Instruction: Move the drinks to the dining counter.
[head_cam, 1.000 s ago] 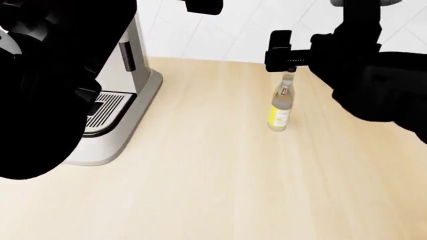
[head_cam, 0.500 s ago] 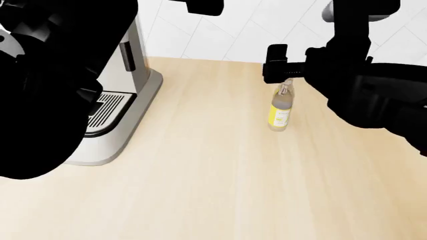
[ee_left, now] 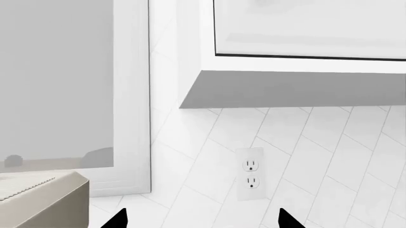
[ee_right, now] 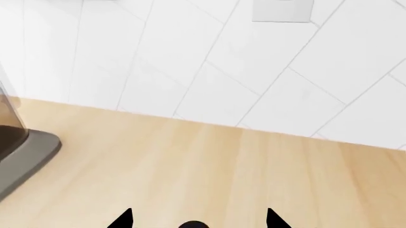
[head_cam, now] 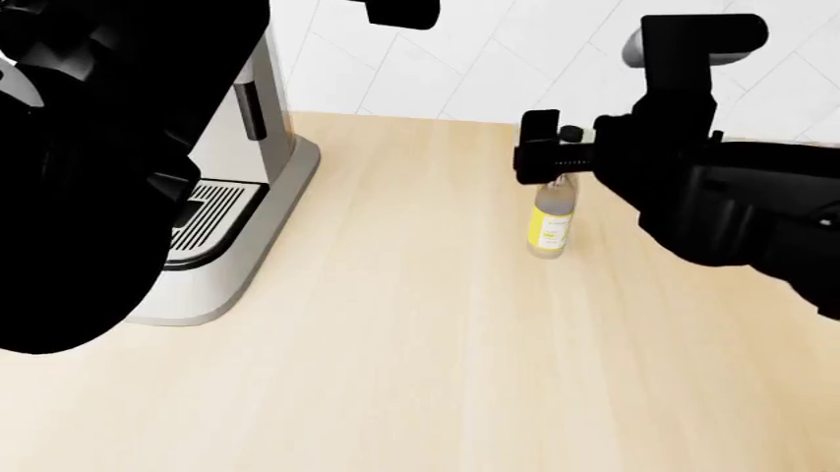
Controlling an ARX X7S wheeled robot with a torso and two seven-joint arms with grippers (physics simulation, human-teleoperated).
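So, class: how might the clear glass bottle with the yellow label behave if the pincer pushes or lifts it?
The clear glass bottle with the yellow label stands tall and narrow on the light wooden worktop, so a push near its neck would probably tip it. Being round, it may then roll. Smooth glass looks rigid but possibly slippery in the right pincer.

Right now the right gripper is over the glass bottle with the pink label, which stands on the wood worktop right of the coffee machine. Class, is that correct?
Not quite: the glass bottle's label is yellow, not pink, as the head view shows. The rest holds: the right gripper is over it, and it stands on the wood worktop right of the coffee machine.
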